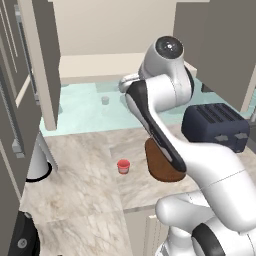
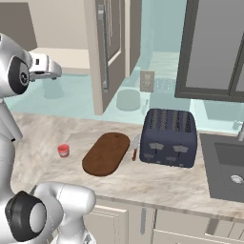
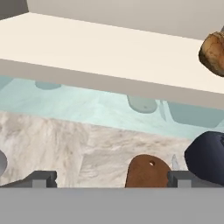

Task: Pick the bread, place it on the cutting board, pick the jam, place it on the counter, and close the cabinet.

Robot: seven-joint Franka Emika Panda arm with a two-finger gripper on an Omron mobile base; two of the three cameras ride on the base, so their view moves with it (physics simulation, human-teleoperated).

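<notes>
The bread (image 3: 214,52), a mottled brown lump, lies on the cream shelf (image 3: 109,48) of the open cabinet (image 1: 42,65), at the right edge of the hand view. My gripper (image 3: 113,179) is open and holds nothing, its fingertips (image 3: 41,179) wide apart, level with the shelf and left of the bread. From the base it shows raised in front of the cabinet (image 1: 127,82) (image 2: 50,70). The red jam (image 1: 123,166) (image 2: 63,150) stands on the counter (image 1: 80,185) (image 2: 143,186), left of the dark oval cutting board (image 2: 106,153) (image 1: 162,165) (image 3: 146,173), whose top is bare.
A navy toaster (image 2: 169,137) (image 1: 215,125) stands right of the board, with a knife (image 2: 135,147) between them. The sink (image 2: 228,167) is at the far right. An open cabinet door (image 2: 102,52) hangs above the board. A white rounded object (image 1: 37,160) sits at the counter's left.
</notes>
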